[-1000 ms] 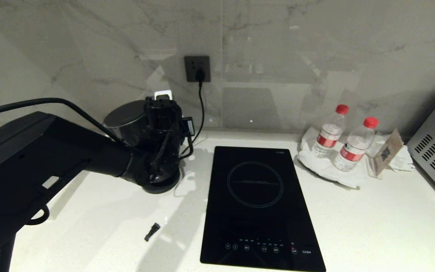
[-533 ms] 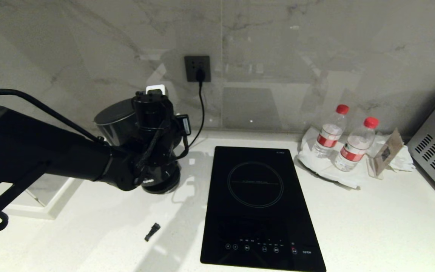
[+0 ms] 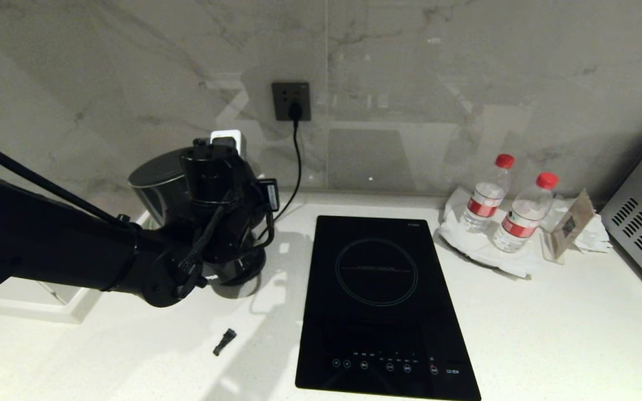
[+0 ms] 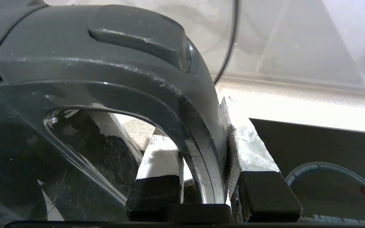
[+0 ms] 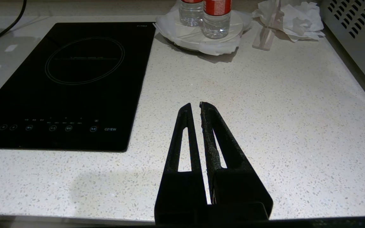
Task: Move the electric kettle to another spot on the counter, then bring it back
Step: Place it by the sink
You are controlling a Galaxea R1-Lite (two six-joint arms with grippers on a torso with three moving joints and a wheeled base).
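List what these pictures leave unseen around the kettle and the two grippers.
- Head view: the electric kettle body and handle are mostly hidden by the left arm; only its lid and upper wall show.
- Head view: whether the kettle's bottom touches the base disc is hidden by the wrist.
- Left wrist view: the left gripper clamps the handle; kettle cut off by the edges.
- Head view: the right gripper is out of frame.

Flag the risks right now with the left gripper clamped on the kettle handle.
1. The left gripper pinches only the thin loop handle of the electric kettle, so the jug could swing or slip.
2. The round base and its cord to the wall socket sit right under the kettle; a low sweep may snag them.
3. A small black piece lies loose on the counter.
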